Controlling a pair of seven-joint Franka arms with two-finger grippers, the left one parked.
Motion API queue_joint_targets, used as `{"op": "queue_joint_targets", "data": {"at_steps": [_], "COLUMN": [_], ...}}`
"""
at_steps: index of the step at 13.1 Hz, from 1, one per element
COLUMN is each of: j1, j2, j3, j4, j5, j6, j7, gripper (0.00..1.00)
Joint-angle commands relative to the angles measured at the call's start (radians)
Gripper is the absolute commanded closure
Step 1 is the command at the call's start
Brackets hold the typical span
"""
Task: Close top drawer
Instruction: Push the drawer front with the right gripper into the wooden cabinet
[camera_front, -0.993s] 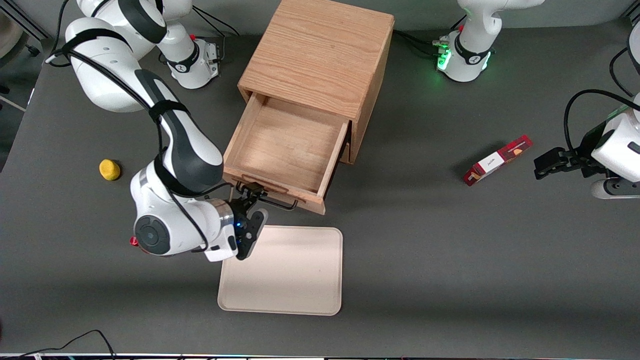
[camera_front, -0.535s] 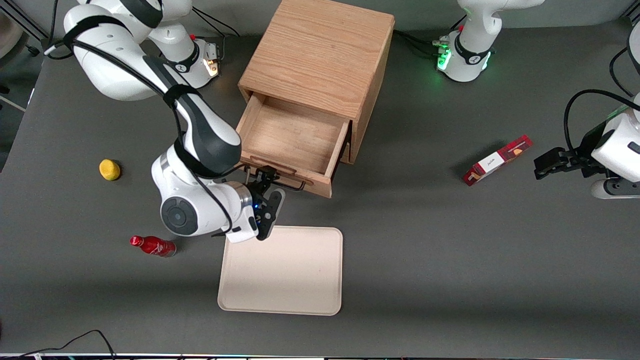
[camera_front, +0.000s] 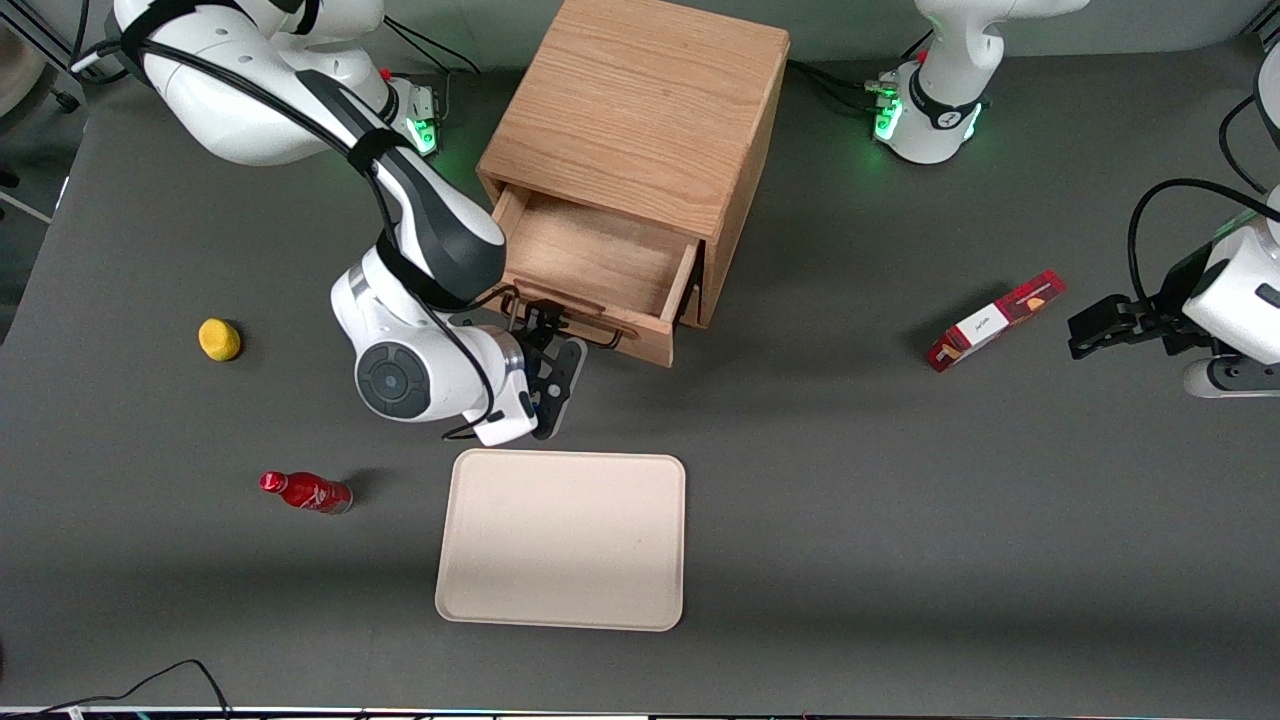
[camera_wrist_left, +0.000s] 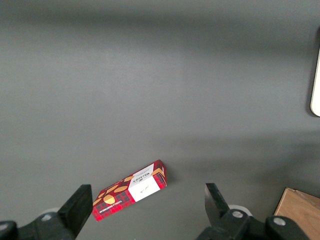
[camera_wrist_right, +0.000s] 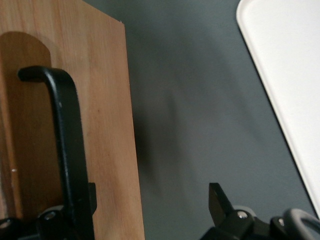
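Note:
The top drawer (camera_front: 600, 255) is a light oak box, empty and partly pulled out of the oak cabinet (camera_front: 640, 100). Its front panel (camera_front: 640, 340) faces the front camera and carries a thin black wire handle (camera_front: 590, 330). My right gripper (camera_front: 538, 320) is open and sits against that front panel at the handle. In the right wrist view the gripper (camera_wrist_right: 152, 192) straddles the panel's edge (camera_wrist_right: 107, 125). One finger (camera_wrist_right: 91, 200) lies by the black handle (camera_wrist_right: 65, 140), the other (camera_wrist_right: 217, 200) over the grey table.
A cream tray (camera_front: 560, 540) lies nearer the front camera than the drawer; it also shows in the right wrist view (camera_wrist_right: 285, 75). A red bottle (camera_front: 305, 491) and a yellow object (camera_front: 219, 339) lie toward the working arm's end. A red box (camera_front: 995, 320) lies toward the parked arm's end.
The gripper has moved away from the front camera, pushing the drawer further into the cabinet. The red bottle, hidden under the arm before, now shows.

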Motion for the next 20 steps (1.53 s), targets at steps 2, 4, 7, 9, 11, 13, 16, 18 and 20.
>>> {"op": "queue_joint_targets", "data": {"at_steps": [2, 4, 7, 9, 11, 13, 16, 18, 20], "j1": [-0.02, -0.02, -0.022, -0.025, -0.026, -0.025, -0.028, -0.028, -0.026], "j2": [-0.081, -0.095, -0.095, -0.098, -0.107, -0.111, -0.149, -0.15, -0.158], "j3": [0.019, 0.02, 0.04, 0.062, 0.062, 0.063, 0.086, 0.106, 0.109], "j4": [-0.103, -0.11, -0.113, -0.115, -0.115, -0.12, -0.211, -0.228, -0.242], "j5": [0.062, 0.07, 0.072, 0.078, 0.098, 0.102, 0.104, 0.104, 0.105], "j6": [0.027, 0.027, 0.027, 0.027, 0.027, 0.03, 0.122, 0.131, 0.134], "j7": [0.035, 0.035, 0.037, 0.037, 0.037, 0.037, 0.041, 0.043, 0.044], "gripper": [0.0, 0.0, 0.0, 0.0, 0.0, 0.0, 0.0, 0.0, 0.0]}}
